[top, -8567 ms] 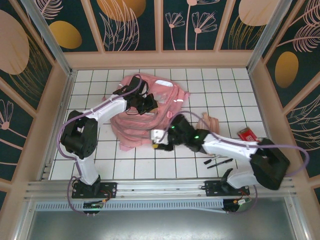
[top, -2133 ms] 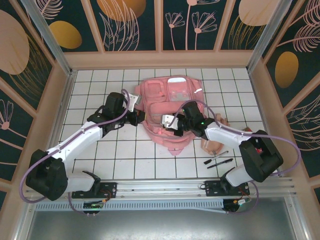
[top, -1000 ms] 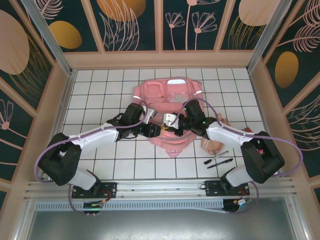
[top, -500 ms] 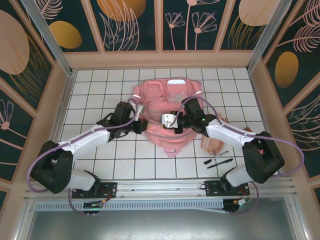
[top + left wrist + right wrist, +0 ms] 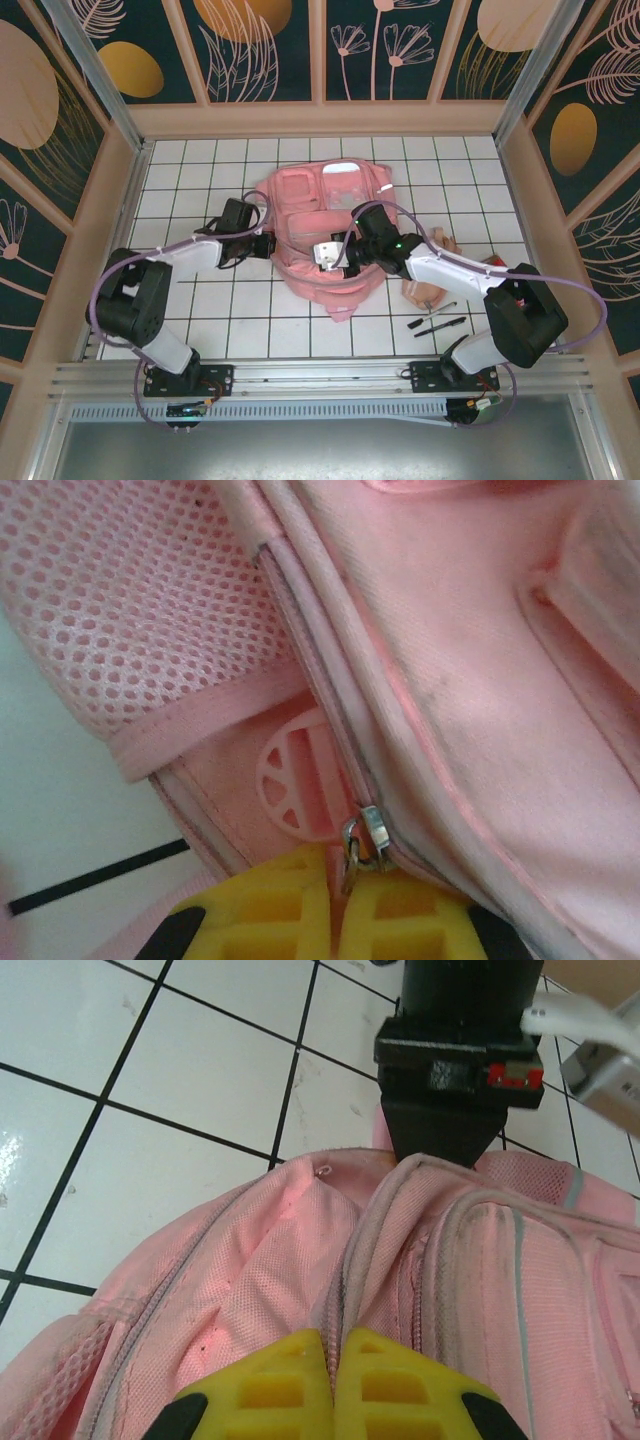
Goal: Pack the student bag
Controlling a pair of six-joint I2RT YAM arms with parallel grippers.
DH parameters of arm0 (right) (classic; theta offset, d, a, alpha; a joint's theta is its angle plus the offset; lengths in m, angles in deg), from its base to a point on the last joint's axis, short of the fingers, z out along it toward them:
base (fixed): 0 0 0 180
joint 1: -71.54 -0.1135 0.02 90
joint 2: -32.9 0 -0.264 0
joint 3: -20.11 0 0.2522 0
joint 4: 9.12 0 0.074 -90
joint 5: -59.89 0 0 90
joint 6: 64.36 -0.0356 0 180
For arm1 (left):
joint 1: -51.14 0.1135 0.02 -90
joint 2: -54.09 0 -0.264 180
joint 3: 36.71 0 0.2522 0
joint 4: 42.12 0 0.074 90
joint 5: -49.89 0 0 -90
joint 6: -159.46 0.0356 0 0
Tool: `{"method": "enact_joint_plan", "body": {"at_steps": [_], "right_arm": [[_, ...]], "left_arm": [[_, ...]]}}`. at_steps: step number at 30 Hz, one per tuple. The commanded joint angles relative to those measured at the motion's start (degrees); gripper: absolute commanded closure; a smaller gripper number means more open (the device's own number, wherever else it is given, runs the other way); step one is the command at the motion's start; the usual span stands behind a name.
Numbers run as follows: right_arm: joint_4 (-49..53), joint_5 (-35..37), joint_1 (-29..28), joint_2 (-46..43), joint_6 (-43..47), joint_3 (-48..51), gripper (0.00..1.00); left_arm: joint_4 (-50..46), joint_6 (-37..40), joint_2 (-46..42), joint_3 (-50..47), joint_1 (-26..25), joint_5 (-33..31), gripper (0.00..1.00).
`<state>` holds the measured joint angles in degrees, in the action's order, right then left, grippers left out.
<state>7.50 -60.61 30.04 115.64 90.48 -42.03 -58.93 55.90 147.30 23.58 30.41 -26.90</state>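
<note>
large pink fabric student bag (image 5: 320, 205) on white tiled table (image 5: 200, 320), left gripper (image 5: 340, 905) pinched shut on its silver metal zip pull (image 5: 366, 832), right gripper (image 5: 335, 1365) pinched on bag fabric

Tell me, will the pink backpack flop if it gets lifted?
Probably floppy: the backpack lies in soft wrinkles, so it would likely sag. Its mesh panel looks thin, so it seems light for its size. Lying flat, it shouldn't roll.
</note>
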Motion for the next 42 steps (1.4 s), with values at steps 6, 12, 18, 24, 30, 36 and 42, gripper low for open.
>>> {"method": "enact_joint_plan", "body": {"at_steps": [6, 12, 18, 24, 30, 36, 42], "right_arm": [[7.83, -4.72, -2.54, -4.64, 3.08, 1.26, 1.00], [7.43, -3.49, -2.07, -5.74, 2.85, 2.68, 1.00], [3.90, -4.47, -0.48, -6.54, 0.26, 3.71, 1.00], [2.62, -5.09, 1.61, -7.80, -0.99, 4.32, 1.00], [1.03, -5.71, 3.76, -9.17, -2.53, 5.23, 0.96], [0.79, -5.26, 3.88, -9.07, -2.02, 5.97, 0.98], [2.47, -6.41, 3.79, -7.87, -1.82, 4.46, 1.00]], "left_arm": [[4.93, -7.88, 4.20, 5.04, 10.11, -11.80, 0.85], [6.30, -7.23, 3.43, 5.07, 11.06, -12.40, 0.63], [14.59, -2.04, -2.33, 0.41, 11.06, -11.07, 0.62], [22.44, 4.40, -13.53, -6.71, 10.51, 8.21, 0.57], [13.18, -6.05, -17.13, -7.05, 7.48, 15.98, 0.51], [-5.93, -22.64, -13.06, -3.81, 3.78, 12.10, 0.49], [-7.67, -29.81, -10.42, -2.75, -0.60, 12.97, 0.46]]}}
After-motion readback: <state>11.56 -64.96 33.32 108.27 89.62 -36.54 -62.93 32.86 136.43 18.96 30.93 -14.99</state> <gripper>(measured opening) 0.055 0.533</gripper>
